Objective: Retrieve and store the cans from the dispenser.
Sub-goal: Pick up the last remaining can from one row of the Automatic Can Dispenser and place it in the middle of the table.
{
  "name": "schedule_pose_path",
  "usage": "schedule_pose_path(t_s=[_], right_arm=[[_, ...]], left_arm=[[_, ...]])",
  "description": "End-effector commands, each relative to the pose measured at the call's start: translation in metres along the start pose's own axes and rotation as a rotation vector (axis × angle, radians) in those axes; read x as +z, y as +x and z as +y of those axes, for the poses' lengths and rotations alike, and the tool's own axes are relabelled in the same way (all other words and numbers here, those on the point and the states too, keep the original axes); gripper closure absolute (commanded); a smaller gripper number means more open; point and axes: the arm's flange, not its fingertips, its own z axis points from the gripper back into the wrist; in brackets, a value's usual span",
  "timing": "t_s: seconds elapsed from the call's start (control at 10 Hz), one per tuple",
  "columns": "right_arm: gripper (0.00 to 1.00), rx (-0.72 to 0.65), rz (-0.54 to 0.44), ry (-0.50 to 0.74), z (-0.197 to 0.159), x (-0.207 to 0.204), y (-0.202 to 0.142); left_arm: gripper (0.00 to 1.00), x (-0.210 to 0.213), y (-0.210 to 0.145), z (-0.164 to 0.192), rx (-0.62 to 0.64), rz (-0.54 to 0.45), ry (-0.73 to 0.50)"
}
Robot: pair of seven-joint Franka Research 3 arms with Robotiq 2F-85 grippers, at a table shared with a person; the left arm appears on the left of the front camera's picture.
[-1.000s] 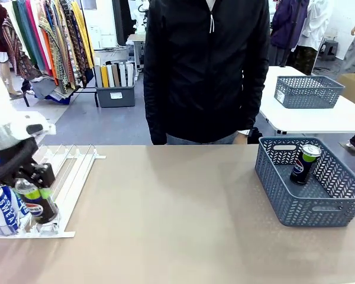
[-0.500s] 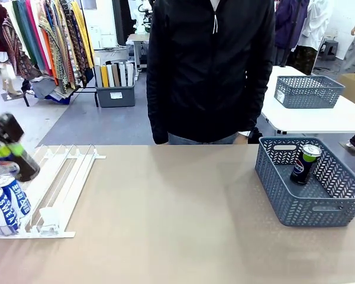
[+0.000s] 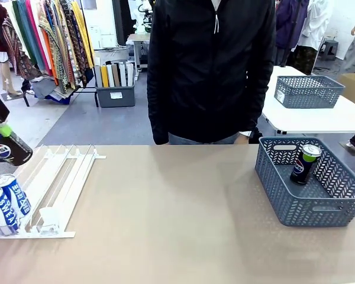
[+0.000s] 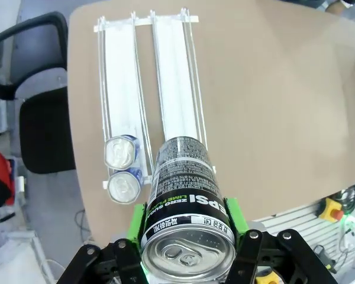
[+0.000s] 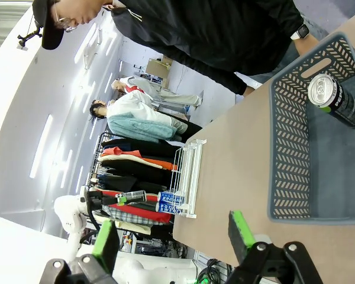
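Black Pepsi can [image 4: 183, 177] sits clenched in the left hand [image 4: 186, 228], lifted clear above the dispenser [image 3: 65, 171], where two blue cans [image 3: 6, 204] wait; transport step, I judge, next carrying it across the desk [image 3: 177, 207] to the grey basket [image 3: 310, 216]; right hand [image 5: 173, 232] hangs released

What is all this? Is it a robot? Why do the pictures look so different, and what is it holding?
Yes, a robot with two arms, each ending in a two-finger claw called a gripper. One picture looks across the table at a person. The other two come from small cameras on the wrists. On the table sit a sloped white rack with two blue-and-white cans at its low end, and a grey basket with one black can inside. The left gripper is shut on another black Pepsi can, held up above the rack. The right gripper is open and empty.
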Motion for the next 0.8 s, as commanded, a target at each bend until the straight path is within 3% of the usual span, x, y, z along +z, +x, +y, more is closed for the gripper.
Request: schedule_pose_path(t_s=[0.0,0.1,0.2,0.3,0.6,0.7], right_arm=[[0.00,0.027,-0.019,0.030,0.001,-0.002,0.003],[0.00,0.027,-0.019,0.030,0.001,-0.002,0.003],[0.00,0.027,-0.019,0.030,0.001,-0.002,0.003],[0.00,0.027,-0.019,0.030,0.001,-0.002,0.003],[0.00,0.027,-0.019,0.030,0.001,-0.002,0.003],[0.00,0.027,-0.019,0.030,0.001,-0.002,0.003]], left_arm=[[1.00,0.007,-0.002,-0.006,-0.026,-0.016,0.012],[1.00,0.000,0.000,0.000,0.000,0.000,0.000],[1.00,-0.008,0.007,-0.017,-0.040,0.051,-0.062],[1.00,-0.011,0.012,-0.049,-0.078,0.047,-0.047],[1.00,-0.038,0.034,-0.191,-0.328,0.029,-0.080],[1.00,-0.059,0.037,-0.241,-0.436,0.065,-0.094]])
